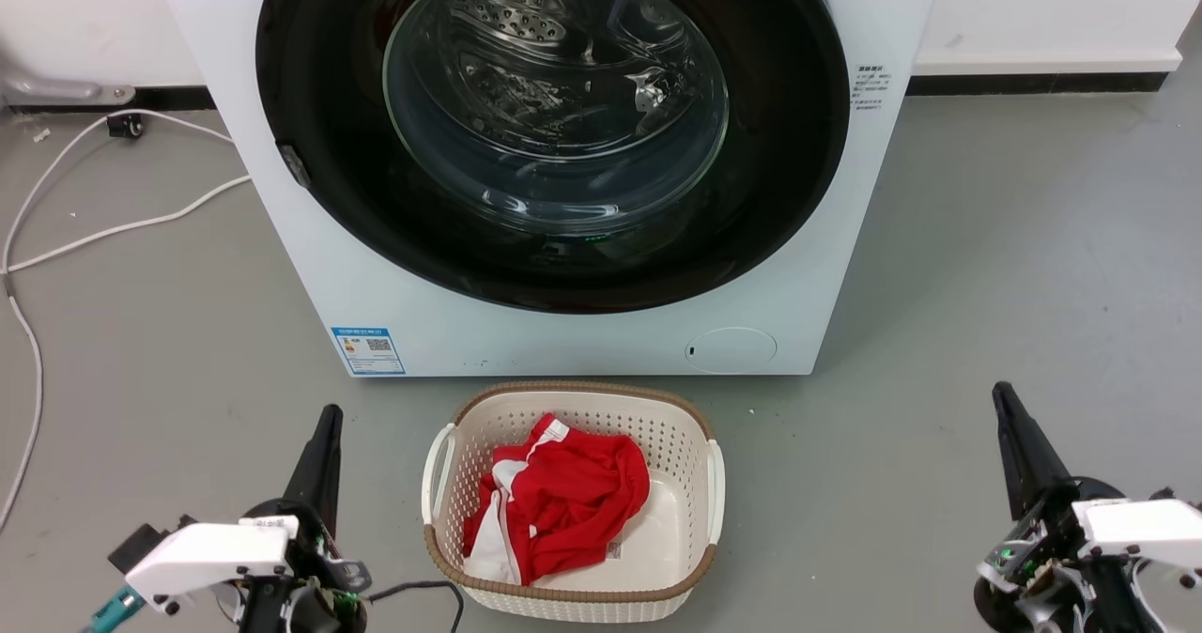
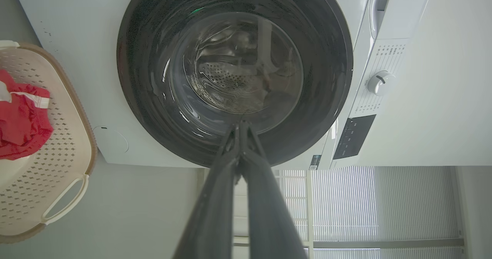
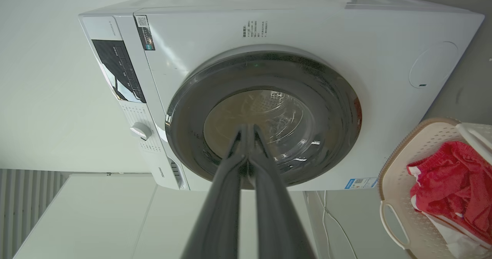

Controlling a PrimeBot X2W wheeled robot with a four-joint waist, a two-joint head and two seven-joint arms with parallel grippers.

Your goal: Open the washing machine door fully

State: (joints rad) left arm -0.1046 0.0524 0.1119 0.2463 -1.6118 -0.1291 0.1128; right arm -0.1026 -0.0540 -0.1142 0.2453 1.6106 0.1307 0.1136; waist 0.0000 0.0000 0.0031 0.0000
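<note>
The washing machine door [image 1: 789,135] is a glossy black round disc with a clear bulging glass centre, lying flat against the white washing machine [image 1: 310,267]; the steel drum shows through the glass. The same door [image 2: 142,59] [image 3: 338,109] fills the middle of both wrist views. My left gripper [image 1: 329,414] is low at the left, shut and empty, well short of the machine. At the lower right, my right gripper [image 1: 1001,391] is also shut with nothing in it. In each wrist view the fingers [image 2: 240,125] [image 3: 248,127] meet at their tips.
A cream laundry basket [image 1: 714,483] holding a red and white garment [image 1: 563,501] sits on the grey floor right before the machine, between my grippers. White cables [image 1: 113,229] trail over the floor at the left. A small latch tab [image 1: 293,165] shows on the door's left edge.
</note>
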